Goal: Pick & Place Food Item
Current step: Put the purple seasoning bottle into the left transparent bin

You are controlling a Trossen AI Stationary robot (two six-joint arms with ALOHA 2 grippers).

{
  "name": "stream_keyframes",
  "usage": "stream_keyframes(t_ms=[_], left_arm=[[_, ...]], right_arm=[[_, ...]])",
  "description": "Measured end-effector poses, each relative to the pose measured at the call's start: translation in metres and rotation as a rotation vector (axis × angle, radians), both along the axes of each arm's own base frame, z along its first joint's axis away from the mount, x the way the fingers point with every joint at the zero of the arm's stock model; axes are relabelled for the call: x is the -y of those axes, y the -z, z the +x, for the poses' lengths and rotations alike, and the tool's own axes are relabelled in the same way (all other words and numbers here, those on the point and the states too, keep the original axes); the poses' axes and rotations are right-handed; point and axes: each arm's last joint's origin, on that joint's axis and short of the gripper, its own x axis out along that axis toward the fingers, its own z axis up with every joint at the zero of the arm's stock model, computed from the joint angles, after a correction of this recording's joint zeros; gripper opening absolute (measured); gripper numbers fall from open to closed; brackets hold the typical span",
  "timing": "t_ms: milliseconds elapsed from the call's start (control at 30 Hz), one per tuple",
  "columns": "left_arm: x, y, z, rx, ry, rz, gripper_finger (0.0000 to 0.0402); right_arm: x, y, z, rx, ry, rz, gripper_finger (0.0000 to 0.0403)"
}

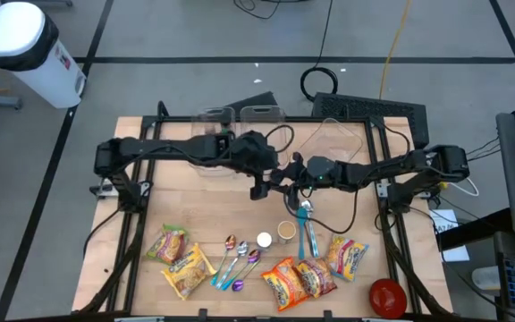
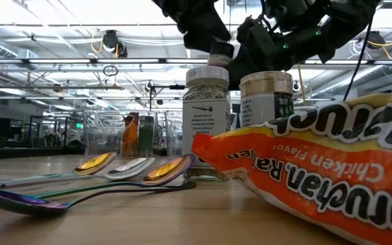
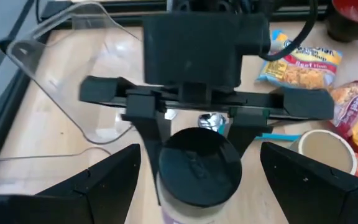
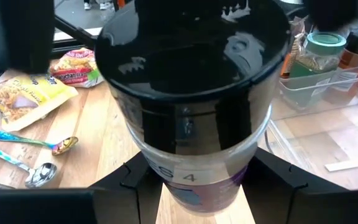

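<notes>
The right gripper [image 4: 194,177] jaws clamp the black-lidded jar [image 4: 194,93]. The left gripper [image 3: 194,171] jaws straddle it, open; closing early could knock it loose toward six o'clock.

Spice jar [image 4: 194,124] held upright above the table

Clear jar with a black lid and purple label; gripped at its sides between the right gripper's [image 3: 197,134] fingers, mid-table.

Both arms are dark, nearly black, built from boxy links and thick blocky joints. Thin black cables run along each arm in loose loops. The right tool [image 3: 194,134] has a boxy black housing above a flat crossbar and two plain matte fingers.
</notes>
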Motion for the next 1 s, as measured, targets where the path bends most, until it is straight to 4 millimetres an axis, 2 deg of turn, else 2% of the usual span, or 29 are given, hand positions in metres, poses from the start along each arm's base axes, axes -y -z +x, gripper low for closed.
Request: stream_keyframes(t_ms=[167, 433, 533, 700, 867, 1000], left_arm=[[0.004, 0.013, 0.007, -0.038, -0.003, 0.006, 0.0340], [0.001, 0.014, 0.007, -0.042, -0.075, 0.010, 0.0330], [0.002, 0.014, 0.007, -0.045, -0.063, -0.002, 0.0294], [0.002, 0.014, 0.007, -0.049, -0.069, -0.014, 0.0207], [0.002, -0.005, 0.005, -0.063, -0.080, -0.003, 0.0205], [0.002, -0.028, -0.006, -0.030, -0.115, 0.023, 0.0205]], right_arm=[[0.000, 0.000, 0.000, 0.000, 0.000, 0.000, 0.0174], [0.000, 0.001, -0.001, -0.015, 0.002, 0.005, 0.0174], [0.000, 0.002, -0.001, -0.023, 0.004, 0.008, 0.0174], [0.000, 0.004, -0.001, -0.039, 0.010, 0.029, 0.0174], [0.000, 0.000, -0.001, -0.008, 0.023, 0.063, 0.0187], [0.000, -0.008, -0.004, 0.015, 0.029, 0.060, 0.0227]])
